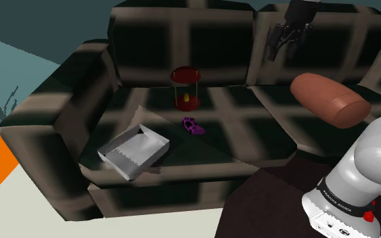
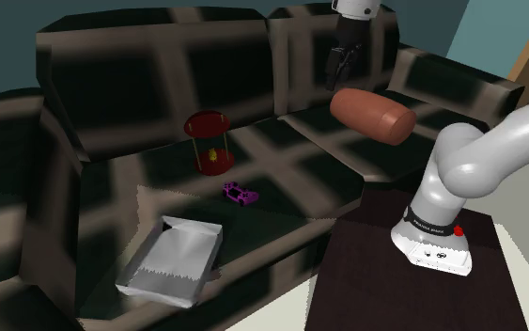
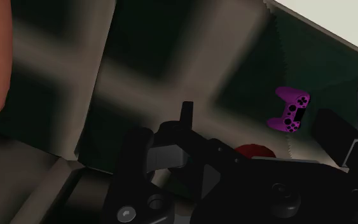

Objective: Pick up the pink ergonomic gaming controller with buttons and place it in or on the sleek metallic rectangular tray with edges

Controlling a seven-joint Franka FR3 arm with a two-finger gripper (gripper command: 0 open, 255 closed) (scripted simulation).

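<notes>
The controller (image 1: 193, 125) (image 2: 240, 194) looks purple-magenta and lies flat on the dark plaid sofa seat. In the wrist view the controller (image 3: 289, 109) sits far beyond the fingers. A pale grey rectangular tray (image 1: 138, 145) (image 2: 178, 259) with low walls rests near the seat's front edge, a short way from the controller. My gripper (image 1: 287, 40) (image 2: 342, 58) hangs high in front of the sofa backrest, well above and away from both. It is open and holds nothing.
A red two-tier stand (image 1: 185, 88) (image 2: 209, 141) with a small yellow thing inside stands just behind the controller. A reddish-brown bolster cushion (image 1: 331, 98) (image 2: 373, 115) lies on the seat below my gripper. The sofa armrest (image 1: 40, 122) rises beside the tray.
</notes>
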